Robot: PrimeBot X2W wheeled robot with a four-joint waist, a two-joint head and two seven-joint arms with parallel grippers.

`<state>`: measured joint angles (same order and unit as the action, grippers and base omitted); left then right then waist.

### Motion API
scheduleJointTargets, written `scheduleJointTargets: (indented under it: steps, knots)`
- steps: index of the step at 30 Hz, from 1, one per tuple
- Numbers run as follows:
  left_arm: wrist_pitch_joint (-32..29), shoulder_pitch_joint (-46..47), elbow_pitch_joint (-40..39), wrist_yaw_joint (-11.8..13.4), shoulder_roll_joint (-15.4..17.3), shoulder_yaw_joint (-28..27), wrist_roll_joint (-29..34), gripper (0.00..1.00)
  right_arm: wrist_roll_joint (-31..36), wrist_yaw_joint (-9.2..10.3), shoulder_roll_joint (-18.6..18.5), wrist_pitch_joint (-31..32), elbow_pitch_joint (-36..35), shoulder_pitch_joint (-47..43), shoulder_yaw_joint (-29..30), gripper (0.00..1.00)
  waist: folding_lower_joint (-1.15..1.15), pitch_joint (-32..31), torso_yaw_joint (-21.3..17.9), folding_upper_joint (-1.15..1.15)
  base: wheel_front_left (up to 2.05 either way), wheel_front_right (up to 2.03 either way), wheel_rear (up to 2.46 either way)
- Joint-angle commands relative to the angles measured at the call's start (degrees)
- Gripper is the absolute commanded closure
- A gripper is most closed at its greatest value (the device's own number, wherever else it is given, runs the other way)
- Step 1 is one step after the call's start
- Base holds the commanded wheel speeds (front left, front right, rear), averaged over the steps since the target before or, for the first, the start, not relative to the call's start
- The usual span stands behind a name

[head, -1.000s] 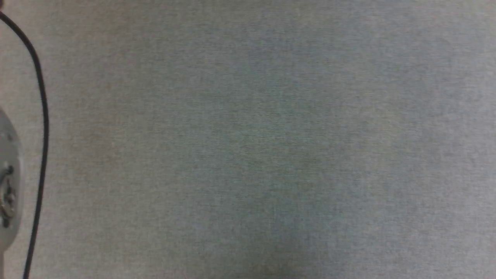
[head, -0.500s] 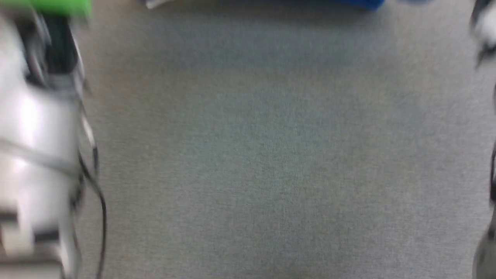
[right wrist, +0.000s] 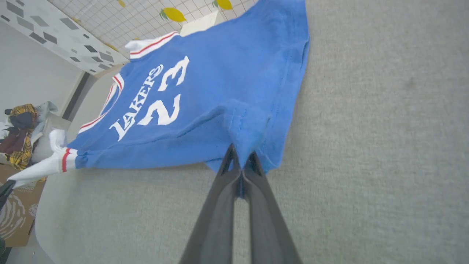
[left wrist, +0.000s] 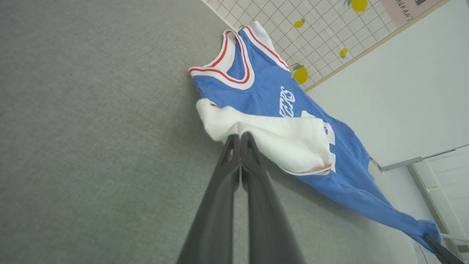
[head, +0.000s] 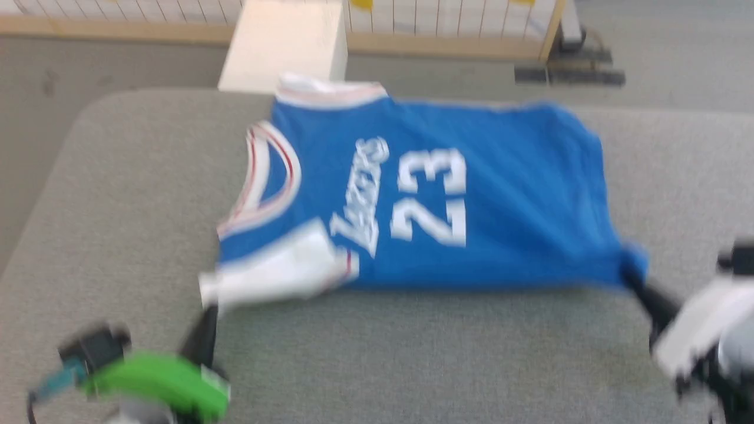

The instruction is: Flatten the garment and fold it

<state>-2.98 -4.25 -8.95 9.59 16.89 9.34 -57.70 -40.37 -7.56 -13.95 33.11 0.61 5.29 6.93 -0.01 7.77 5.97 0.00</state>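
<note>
The garment (head: pixel 471 194), a royal-blue jersey with white lettering and a white 23, lies spread on the grey padded table (head: pixel 118 194), neck toward the left. My left gripper (head: pixel 206 303) is shut on its white sleeve panel (left wrist: pixel 278 139), fingertips pinching the cloth's near edge (left wrist: pixel 240 137). My right gripper (head: pixel 633 277) is shut on the blue hem corner (right wrist: pixel 249 124), which bunches up at the fingertips (right wrist: pixel 240 152). Between the two grips the garment's near edge (right wrist: pixel 146 154) is stretched and lifted slightly.
A cream block (head: pixel 285 44) stands just behind the table's far edge. Past it runs a gridded fence with lemon prints (head: pixel 447 17). A pile of clothes (right wrist: pixel 20 128) and a cardboard box (right wrist: pixel 14 216) sit beyond the table's left end.
The head camera has swung up from bare grey table surface, so the garment and both grippers have come into its view. Both arms themselves have moved, though which way and how far cannot be told.
</note>
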Motion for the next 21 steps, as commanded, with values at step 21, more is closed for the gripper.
scheduleJointTargets:
  steps: [21]
  knots:
    - [-9.7, -10.8, -6.8, 12.2, 7.9, 2.3, 6.1, 1.00, 4.7, 0.08, 1.0, 14.6, -8.4, -15.7, 4.6, 1.00, 0.01, -5.3, 0.5, 0.00, 0.00, 0.00, 0.00]
